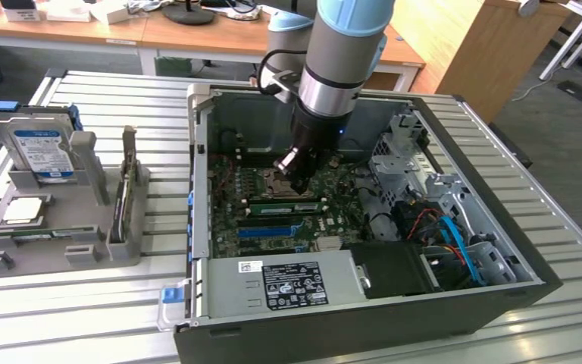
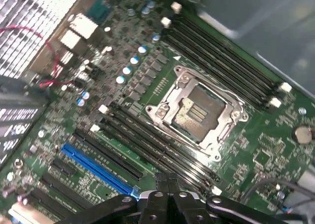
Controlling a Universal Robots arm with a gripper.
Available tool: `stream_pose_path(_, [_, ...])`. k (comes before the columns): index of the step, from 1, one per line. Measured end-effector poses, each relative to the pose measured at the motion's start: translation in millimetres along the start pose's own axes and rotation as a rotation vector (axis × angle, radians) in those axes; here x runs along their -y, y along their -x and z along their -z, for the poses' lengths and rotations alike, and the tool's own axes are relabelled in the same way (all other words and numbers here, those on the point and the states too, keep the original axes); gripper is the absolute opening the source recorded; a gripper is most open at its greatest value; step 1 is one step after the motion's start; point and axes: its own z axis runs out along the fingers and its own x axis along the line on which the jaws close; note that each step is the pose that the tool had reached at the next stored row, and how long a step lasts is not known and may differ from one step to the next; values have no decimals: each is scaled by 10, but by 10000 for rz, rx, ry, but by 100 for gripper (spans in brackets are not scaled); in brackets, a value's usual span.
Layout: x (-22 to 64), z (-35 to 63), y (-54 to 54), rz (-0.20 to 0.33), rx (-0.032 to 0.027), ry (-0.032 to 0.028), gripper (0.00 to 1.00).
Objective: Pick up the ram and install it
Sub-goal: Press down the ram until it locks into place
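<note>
Seemingly, the ram (image 1: 126,182) is already picked up: a thin stick judged to be it is seen on edge in a slot beside the socket, inside the case (image 1: 372,318) on the exterior view. The claw (image 1: 293,176) is held inside the case, over the slots (image 2: 147,145) beside the socket (image 2: 197,113); its state cannot be told. A slot is filled.

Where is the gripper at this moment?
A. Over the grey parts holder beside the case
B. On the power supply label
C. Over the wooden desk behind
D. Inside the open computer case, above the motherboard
D: the gripper hangs inside the computer case, just above the motherboard near the CPU socket.
</note>
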Motion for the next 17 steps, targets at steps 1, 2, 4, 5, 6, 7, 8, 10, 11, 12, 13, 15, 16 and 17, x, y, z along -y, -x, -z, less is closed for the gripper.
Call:
stream_pose_path(1, [0, 0, 0, -170, 6, -4, 11])
stream_pose_path(2, [0, 0, 0, -347, 12, -8, 11])
stream_pose_path(4, [0, 0, 0, -705, 24, -15, 11])
stream_pose_path(5, [0, 0, 0, -880, 31, -19, 11])
stream_pose_path(6, [0, 0, 0, -1058, 36, -23, 11])
stream_pose_path(7, [0, -1, 0, -1234, 43, -27, 11])
stream_pose_path(8, [0, -1, 0, -1420, 50, -31, 11])
stream_pose_path(10, [0, -1, 0, -1772, 62, -38, 11])
stream_pose_path(11, [0, -1, 0, -1950, 67, -43, 11])
stream_pose_path(12, [0, -1, 0, -2124, 74, -46, 11])
stream_pose_path(13, [0, -1, 0, -2301, 80, -50, 11])
stream_pose_path(15, [0, -1, 0, -2661, 93, -58, 11])
stream_pose_path(16, [0, -1, 0, -2830, 98, -62, 11])
stream_pose_path(17, [0, -1, 0, -2997, 104, -65, 11])
